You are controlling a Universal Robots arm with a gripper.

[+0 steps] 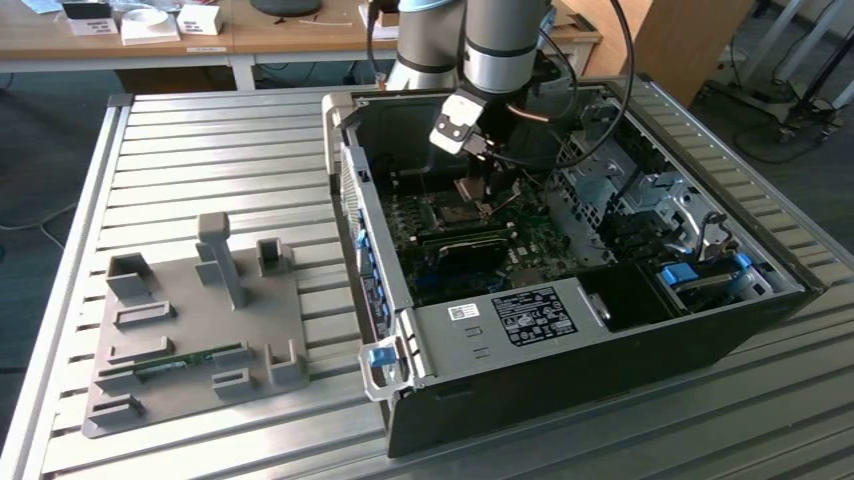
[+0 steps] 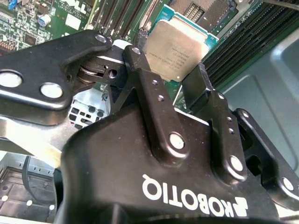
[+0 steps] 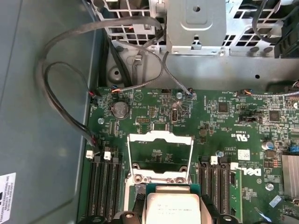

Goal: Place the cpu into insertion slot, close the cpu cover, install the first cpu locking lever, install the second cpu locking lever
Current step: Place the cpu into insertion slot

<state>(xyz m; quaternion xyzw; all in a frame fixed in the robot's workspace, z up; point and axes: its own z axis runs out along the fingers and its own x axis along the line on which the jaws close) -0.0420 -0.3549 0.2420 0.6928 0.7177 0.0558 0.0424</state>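
Cpu (image 2: 175, 49) square, silvery top toward the wrist, edges gripped in the pincer (image 2: 168, 63), near open cpu cover (image 3: 159, 156).

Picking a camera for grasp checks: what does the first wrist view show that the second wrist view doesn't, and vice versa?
First wrist view adds: the open cover, a coin cell, cables and a metal cage. Second wrist view adds: the gripper body and linkages, with fingers clamped on the cpu, and the bare slot beyond it. Both: the cpu and the green board.
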